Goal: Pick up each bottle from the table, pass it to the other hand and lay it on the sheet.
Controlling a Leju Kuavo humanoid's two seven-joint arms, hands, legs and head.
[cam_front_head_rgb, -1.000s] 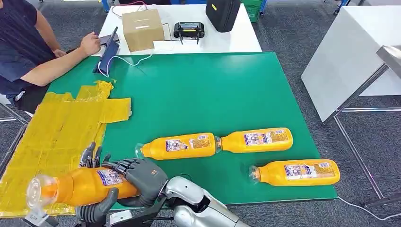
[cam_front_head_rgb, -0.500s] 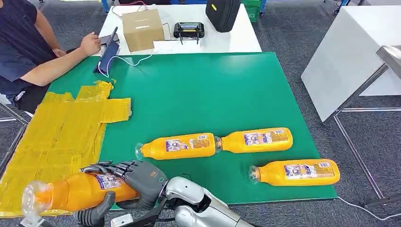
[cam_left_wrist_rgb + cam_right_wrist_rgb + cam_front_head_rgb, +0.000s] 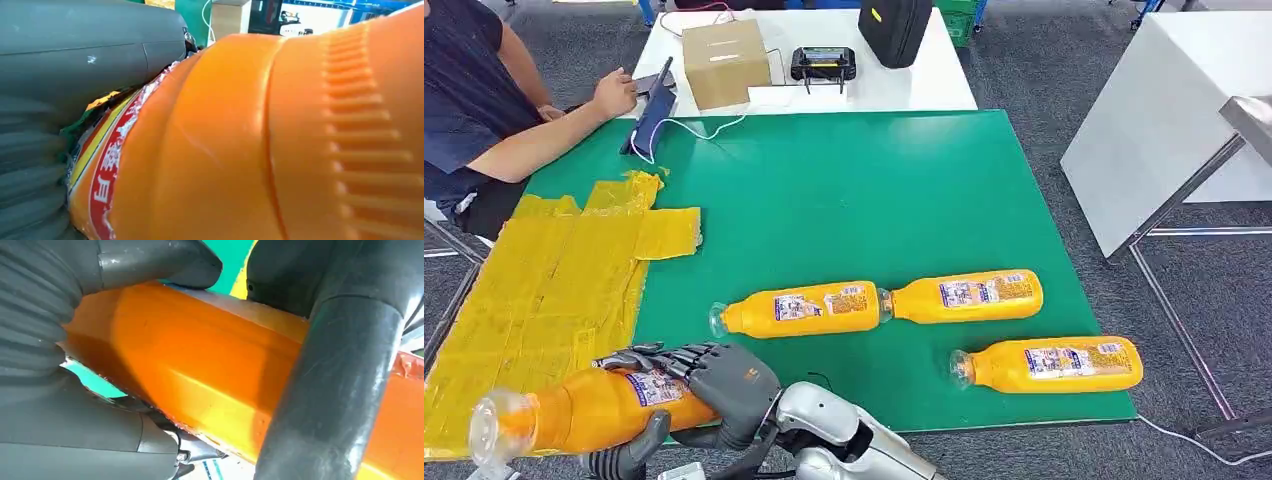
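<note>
The right hand (image 3: pixel 724 385) gripped an orange bottle (image 3: pixel 589 408); beside its fingers (image 3: pixel 649 357), the label's (image 3: pixel 652 384) writing was unreadable.

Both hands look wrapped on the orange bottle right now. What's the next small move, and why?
Probably release the right hand and let the left hand keep the held bottle. Both wrist views show fingers around it, so the pass looks made. It hangs at the near edge of the yellow sheet, where it must be laid; three more bottles wait on the green mat.
</note>
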